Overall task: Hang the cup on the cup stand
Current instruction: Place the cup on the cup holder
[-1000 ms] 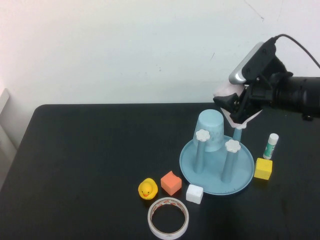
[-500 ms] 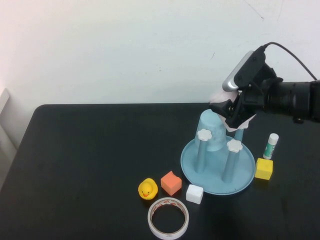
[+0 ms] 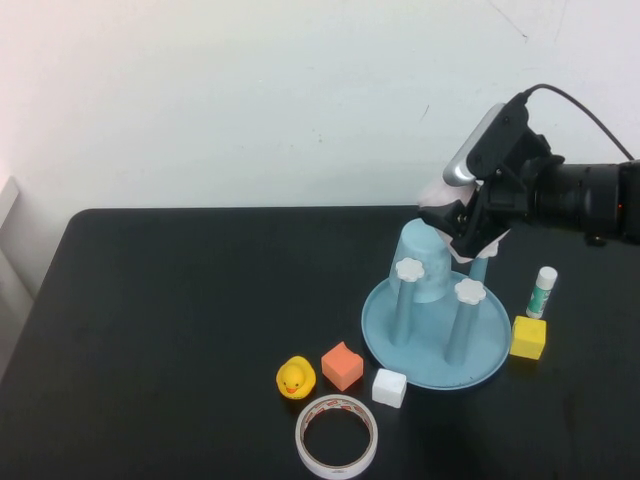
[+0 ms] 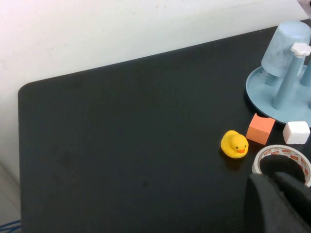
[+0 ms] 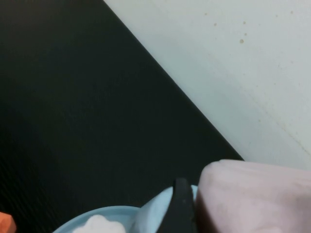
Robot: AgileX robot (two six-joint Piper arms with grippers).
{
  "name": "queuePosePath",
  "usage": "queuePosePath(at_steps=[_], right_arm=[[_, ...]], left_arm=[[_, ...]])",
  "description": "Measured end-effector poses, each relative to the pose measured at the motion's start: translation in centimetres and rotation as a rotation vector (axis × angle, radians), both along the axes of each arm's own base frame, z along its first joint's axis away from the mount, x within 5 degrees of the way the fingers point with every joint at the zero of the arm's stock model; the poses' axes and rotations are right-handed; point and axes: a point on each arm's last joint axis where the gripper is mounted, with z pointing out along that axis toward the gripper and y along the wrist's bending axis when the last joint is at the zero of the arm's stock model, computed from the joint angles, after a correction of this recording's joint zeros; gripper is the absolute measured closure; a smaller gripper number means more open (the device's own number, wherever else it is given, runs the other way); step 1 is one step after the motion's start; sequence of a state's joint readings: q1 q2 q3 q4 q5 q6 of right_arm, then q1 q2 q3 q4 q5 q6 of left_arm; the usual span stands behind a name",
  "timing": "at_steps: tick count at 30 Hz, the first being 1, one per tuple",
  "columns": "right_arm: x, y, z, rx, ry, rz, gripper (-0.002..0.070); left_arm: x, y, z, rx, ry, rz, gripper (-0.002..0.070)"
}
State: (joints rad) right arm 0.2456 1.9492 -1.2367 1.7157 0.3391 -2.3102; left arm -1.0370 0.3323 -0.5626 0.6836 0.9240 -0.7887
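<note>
The cup stand is a light blue round dish with upright blue pegs topped by white flower caps, right of the table's centre. A light blue cup hangs upside down on its rear left peg. My right gripper is open at the pale pink cup, which is tilted just above the rear right peg, close beside the blue cup. In the right wrist view the pink cup fills the lower corner, against a black finger. My left gripper shows only in its wrist view, high over the table near the tape roll.
In front of the stand lie a yellow duck, an orange block, a white block and a tape roll. A yellow block and a glue stick stand right of the stand.
My right gripper with the pink cup moved left and slightly down a second ago, towards the blue cup, then held still. The stand's base sits a touch further right.
</note>
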Motion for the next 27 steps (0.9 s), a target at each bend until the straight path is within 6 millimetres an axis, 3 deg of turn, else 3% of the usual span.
queuePosePath(at_steps=[15,27], right_arm=[[0.3,-1.2,0.0,0.031,0.002,0.003,0.0098],[0.1,-0.7,-0.1,0.055,-0.006,0.067,0.0099]], left_arm=[[0.0,0.0,0.0,0.002,-0.004,0.001,0.0675],[0.1,0.1,0.1,0.007,-0.012,0.004,0.0675]])
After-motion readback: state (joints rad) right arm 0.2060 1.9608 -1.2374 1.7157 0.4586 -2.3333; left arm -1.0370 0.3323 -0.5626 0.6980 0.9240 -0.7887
